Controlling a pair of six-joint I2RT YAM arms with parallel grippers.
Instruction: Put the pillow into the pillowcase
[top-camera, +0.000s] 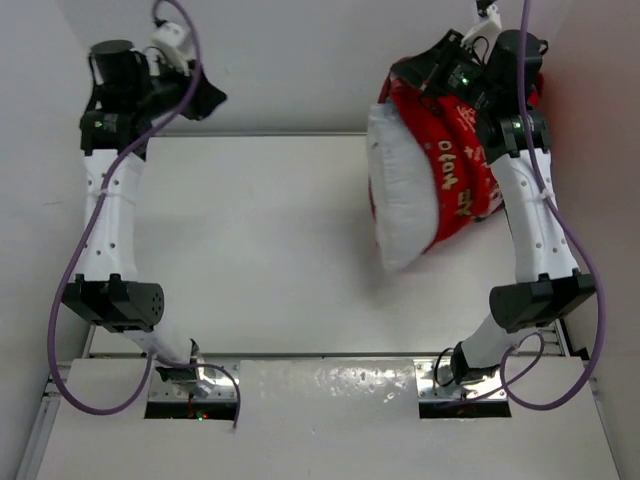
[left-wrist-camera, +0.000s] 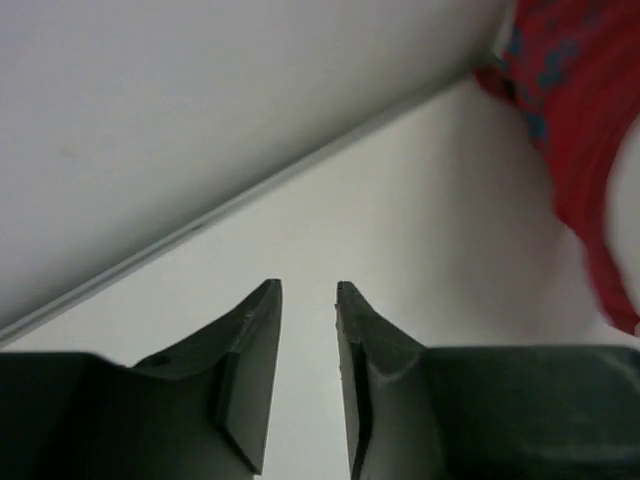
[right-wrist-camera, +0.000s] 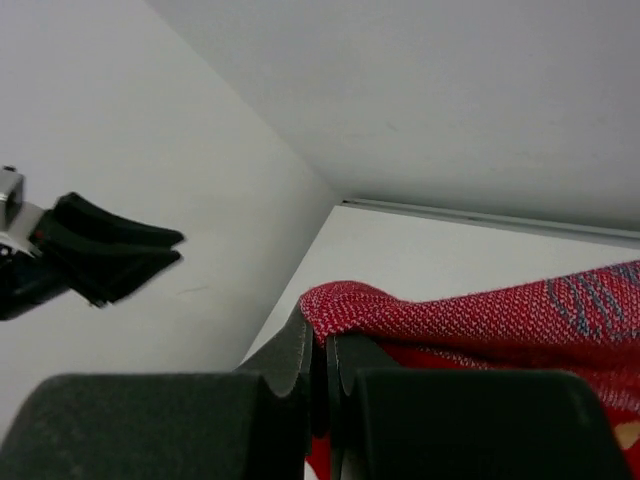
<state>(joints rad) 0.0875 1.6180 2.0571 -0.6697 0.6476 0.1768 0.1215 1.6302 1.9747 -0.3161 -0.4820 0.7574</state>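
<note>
**While the right fingers (right-wrist-camera: 290, 365) clamp the pillowcase (top-camera: 458, 175), the pillow (top-camera: 400, 190) bulges out of its side**

Where the table (top-camera: 270, 250) meets the back wall (top-camera: 300, 60) on the right, the red pillowcase hangs lifted at the end of the right arm (top-camera: 530, 210). The right wrist view shows the right fingers pressed together on a folded red edge of the fabric, which pokes up between their tips. The rest of the cloth drapes away to the right.

The white pillow sits partly in the case. In the top view its plump white body sticks out on the left side of the red fabric, and the case wraps its right side. How far in the pillow reaches cannot be told. Its lower corner points down toward the table, but whether it touches the surface is unclear.

On the far left, the left arm (top-camera: 105, 200) is raised near the back edge of the table, well apart from the bundle. The left fingers (left-wrist-camera: 245, 370) stand slightly parted with a narrow gap between them. Nothing sits in that gap, and only bare table shows through it. They point along the table toward the right. The red cloth is blurred at the upper right of the left wrist view, and no part of it touches them.
</note>
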